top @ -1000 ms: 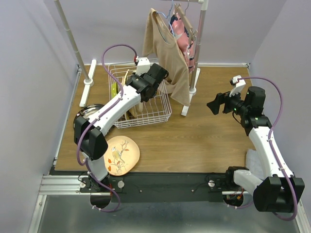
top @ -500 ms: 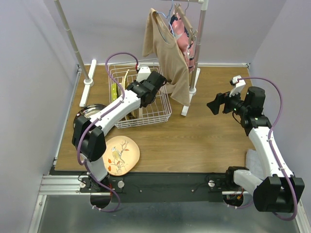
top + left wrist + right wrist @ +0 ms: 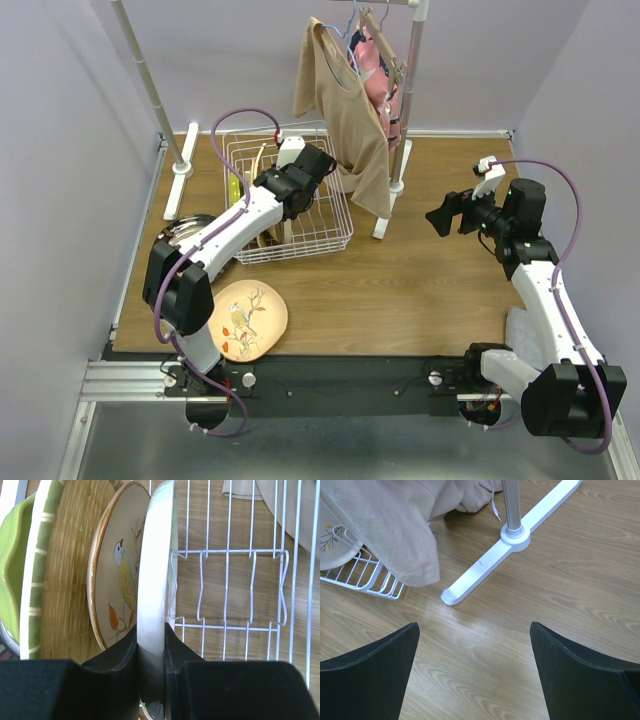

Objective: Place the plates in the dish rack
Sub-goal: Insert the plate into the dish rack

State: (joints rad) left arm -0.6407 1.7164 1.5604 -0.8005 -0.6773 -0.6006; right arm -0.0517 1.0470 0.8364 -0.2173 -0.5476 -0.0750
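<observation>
So the setup is a brown wood-grain desk (image 3: 420, 270) boxed in by plain lavender walls (image 3: 60, 150), with a black and metal rail along the near edge where the arms are bolted.

Reading the top view as a clock, the white wire dish rack (image 3: 325, 225) sits around 11 o'clock. The left tool (image 3: 151, 655) is reaching into it, pinching the rim of a glossy cream round plate (image 3: 157, 570) that stands on edge. Right beside that plate in the rack are a peach bird-painted round plate (image 3: 117, 580), a yellow woven-look plate (image 3: 65, 580) and a lime green plate (image 3: 12, 570), all upright.

Another peach bird-painted plate (image 3: 245, 320) lies flat at about 7 o'clock, near the desk edge.

A white clothes-rail stand (image 3: 412, 90) at 12 o'clock holds a beige garment (image 3: 345, 110) that hangs over the rack's far corner.

The right tool (image 3: 474, 630) hovers at 3 o'clock, spread wide, holding nothing.
</observation>
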